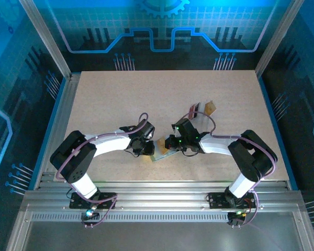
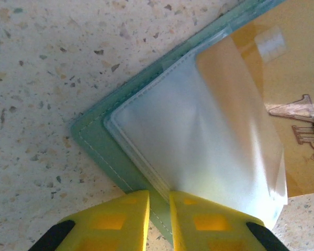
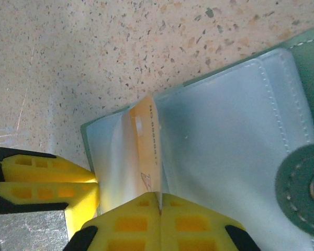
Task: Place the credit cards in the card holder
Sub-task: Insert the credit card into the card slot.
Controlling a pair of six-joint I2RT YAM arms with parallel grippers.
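Right end effector point(image 3: 159, 209) pinches gold card point(image 3: 146, 141) (reads "VIP") in card holder point(image 3: 225, 130).

Left gripper point(image 1: 149, 147) points to 3 o'clock, pinching the card holder point(image 2: 94, 137). Right gripper point(image 1: 167, 144) points to 9 o'clock, clamping a tan card point(image 3: 149, 141).

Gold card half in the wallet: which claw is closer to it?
Right. The right gripper pinches the gold card by its edge; the left gripper clamps the card holder at its edge, off the card.
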